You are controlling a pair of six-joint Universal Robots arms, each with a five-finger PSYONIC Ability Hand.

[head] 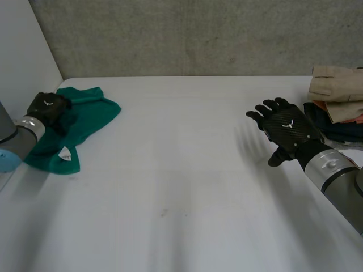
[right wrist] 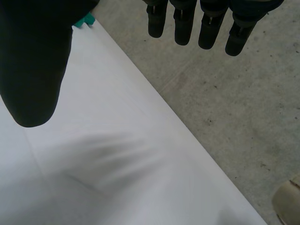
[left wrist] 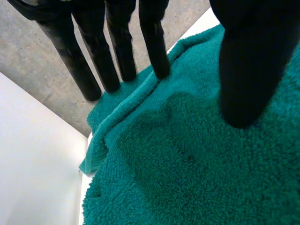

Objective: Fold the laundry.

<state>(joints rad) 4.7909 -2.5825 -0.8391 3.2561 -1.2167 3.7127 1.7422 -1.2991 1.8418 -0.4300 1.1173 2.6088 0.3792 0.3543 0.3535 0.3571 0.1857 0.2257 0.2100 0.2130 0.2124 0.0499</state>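
Left robot hand (head: pixel 48 107), fingers straight, on green towel (head: pixel 85 122); right robot hand (head: pixel 286 131) spread, empty, above table (head: pixel 181 170).

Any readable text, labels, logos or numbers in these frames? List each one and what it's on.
No readable words or numbers.
White tag on the green towel: too small to read.
Small white mark on the back of the left hand and of the right hand: a symbol, no letters legible.
Clothes pile: no print visible.
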